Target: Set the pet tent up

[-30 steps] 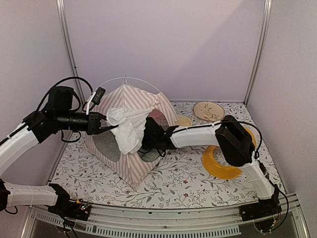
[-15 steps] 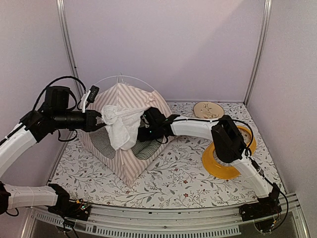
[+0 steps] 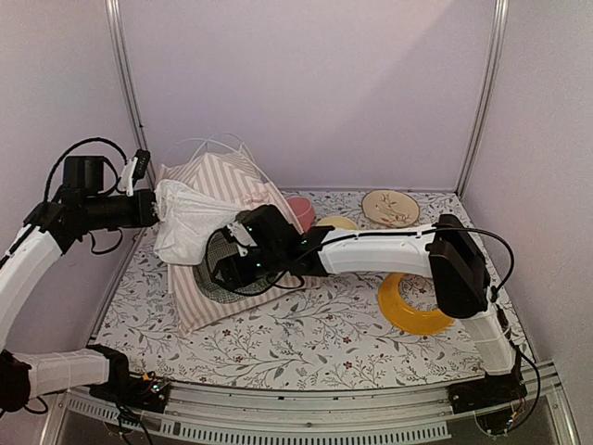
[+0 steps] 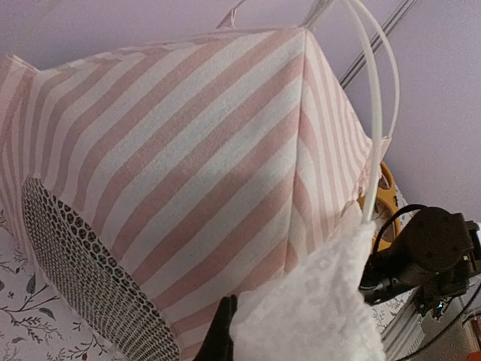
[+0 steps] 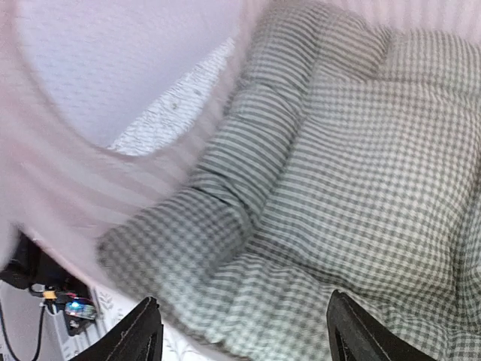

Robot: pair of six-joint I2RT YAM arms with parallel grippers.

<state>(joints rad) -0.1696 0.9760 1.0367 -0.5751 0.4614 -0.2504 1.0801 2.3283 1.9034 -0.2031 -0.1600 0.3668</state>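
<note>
The pet tent, pink-and-white striped, leans over to the left on the table, its thin white poles arching above it. My left gripper is shut on the tent's white sheer door flap, held up at the tent's left side. In the left wrist view one dark finger presses against the flap, with the striped wall and a mesh window behind. My right gripper reaches into the tent. It hangs open just over the green-and-white checked cushion, holding nothing.
A yellow ring lies at the right under my right forearm. A beige patterned plate sits at the back right. A pink bowl and a yellow dish stand behind the tent. The side walls are close.
My left gripper pulled the flap left, and the tent tipped over to the left. My right gripper pushed further left inside the tent and its jaws widened.
</note>
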